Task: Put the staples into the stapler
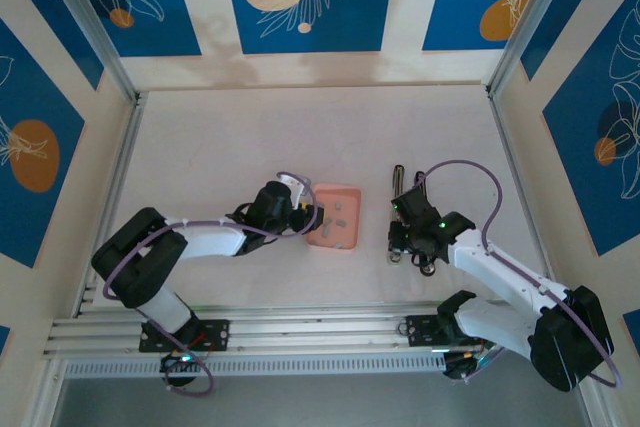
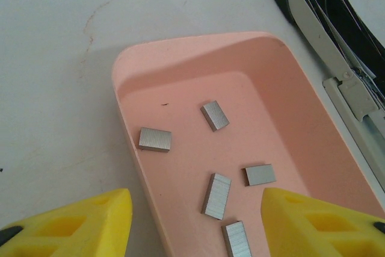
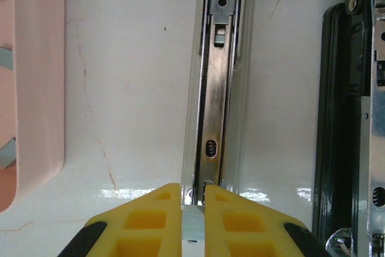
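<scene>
Seven staples [image 2: 215, 115] lie loose on the floor of the pink tray [image 2: 180, 52], short grey strips scattered at odd angles, none touching another. From above they show as small specks [image 1: 340, 215] inside the tray [image 1: 335, 188], which sits on the pale bench [image 1: 250, 137] between the two arms.

The left hand [image 2: 195, 209] hangs right over the tray's left side. Its yellow fingers [image 2: 72, 227] are spread apart with nothing between them, one over the bare bench outside the tray wall and the other above the tray floor. From overhead, that hand [image 1: 312, 215] sits at the tray's left edge.

Just right of the tray lies the stapler [image 1: 399, 187], opened out, apart from the tray with a strip of bench between them. In the right wrist view its metal channel [image 3: 218, 118] faces up, and a black part runs alongside on the right.

The right hand [image 3: 192, 189] is at the channel's near end, fingers drawn almost together and pinching a small staple strip there. From above, that hand [image 1: 405, 247] sits at the stapler's near end.
</scene>
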### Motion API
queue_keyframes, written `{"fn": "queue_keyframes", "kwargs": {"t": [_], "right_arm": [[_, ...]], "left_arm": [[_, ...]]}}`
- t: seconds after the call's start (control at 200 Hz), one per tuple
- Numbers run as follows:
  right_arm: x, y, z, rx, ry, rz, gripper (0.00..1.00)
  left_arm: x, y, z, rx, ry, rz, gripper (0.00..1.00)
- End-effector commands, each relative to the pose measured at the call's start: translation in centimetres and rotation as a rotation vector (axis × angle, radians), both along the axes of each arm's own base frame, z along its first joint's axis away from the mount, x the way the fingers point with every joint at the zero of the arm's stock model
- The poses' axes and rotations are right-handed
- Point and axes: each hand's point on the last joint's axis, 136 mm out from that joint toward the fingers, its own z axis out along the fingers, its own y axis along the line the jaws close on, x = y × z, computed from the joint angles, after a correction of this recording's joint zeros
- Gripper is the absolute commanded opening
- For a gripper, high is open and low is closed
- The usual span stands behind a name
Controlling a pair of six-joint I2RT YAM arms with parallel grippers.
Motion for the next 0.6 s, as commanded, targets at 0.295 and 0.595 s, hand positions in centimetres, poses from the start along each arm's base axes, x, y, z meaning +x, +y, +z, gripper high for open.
{"fn": "queue_keyframes", "kwargs": {"t": [0.295,0.595], "right_arm": [[0.1,0.0,-0.2,-0.017,0.014,-0.001,0.14],[-0.1,-0.1,-0.5,-0.022,0.027,-0.009,0.14]], "left_arm": [[0.1,-1.4,1.0,-0.038,-0.019,-0.028,0.58],[0.1,-1.3,1.0,-0.035,-0.019,-0.026,0.58]]}}
